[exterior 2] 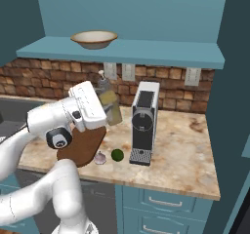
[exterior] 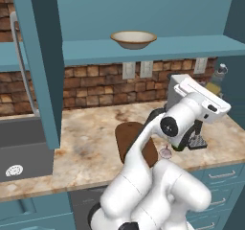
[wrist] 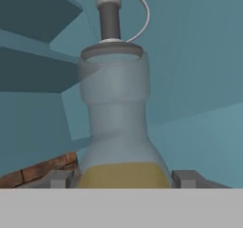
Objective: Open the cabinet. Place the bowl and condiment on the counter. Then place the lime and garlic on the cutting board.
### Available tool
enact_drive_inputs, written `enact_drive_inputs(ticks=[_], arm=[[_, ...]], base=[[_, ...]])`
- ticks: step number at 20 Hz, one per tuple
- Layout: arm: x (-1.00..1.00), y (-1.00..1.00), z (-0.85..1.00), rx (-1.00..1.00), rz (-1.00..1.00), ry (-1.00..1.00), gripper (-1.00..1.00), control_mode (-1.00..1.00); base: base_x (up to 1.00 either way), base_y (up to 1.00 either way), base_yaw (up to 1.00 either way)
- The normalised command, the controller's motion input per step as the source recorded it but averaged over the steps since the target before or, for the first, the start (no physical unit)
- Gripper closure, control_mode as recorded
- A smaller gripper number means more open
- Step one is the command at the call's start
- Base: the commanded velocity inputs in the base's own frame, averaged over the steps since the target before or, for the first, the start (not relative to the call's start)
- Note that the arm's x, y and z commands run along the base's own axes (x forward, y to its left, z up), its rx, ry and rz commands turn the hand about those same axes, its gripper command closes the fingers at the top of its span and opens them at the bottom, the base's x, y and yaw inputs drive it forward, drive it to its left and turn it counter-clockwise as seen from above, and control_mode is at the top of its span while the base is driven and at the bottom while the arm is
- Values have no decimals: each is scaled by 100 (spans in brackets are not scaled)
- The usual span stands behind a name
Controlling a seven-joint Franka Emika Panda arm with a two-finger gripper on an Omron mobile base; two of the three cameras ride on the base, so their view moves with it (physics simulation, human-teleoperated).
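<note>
Fingertips of the gripper (wrist: 124, 179) are seen in the hand view on both sides of the condiment (wrist: 118, 122), low on its wide body, so the bottle is judged to be grasped between jaws that stand wide. It appears to be carried in the air above the counter (exterior 2: 180, 150), though from these pictures it cannot be told for certain that its base is off the stone.

The step in hand is judged to be the placing of the condiment on the counter. The next move calls for the bottle to be lowered upright onto a bare part of the stone, apart from the cutting board (exterior 2: 83, 145) and the coffee machine (exterior 2: 142, 123), and only then released.

In the right base view the garlic (exterior 2: 100, 158) and the lime (exterior 2: 117, 154) are shown on the counter just beside the board's end, near the machine's foot; they are not yet on the board. In the left base view the lime is partly covered by the arm.

Farther back, the bowl (exterior 2: 94, 39) is seen on the shelf of the cabinet (exterior: 38, 56), whose door stands open in the left base view. The bowl is not yet brought down.
</note>
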Motion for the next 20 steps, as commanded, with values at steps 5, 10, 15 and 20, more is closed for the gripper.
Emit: enact_drive_inputs(ticks=[5,10,15,20], arm=[[-4,71,0,0,8,0,100,-100],[-13,63,0,0,10,0,100,-100],[-13,64,0,0,11,1,100,-100],[-25,63,-6,0,11,1,100,-100]], base=[[0,0,0],[0,0,0],[0,0,0],[0,0,0]])
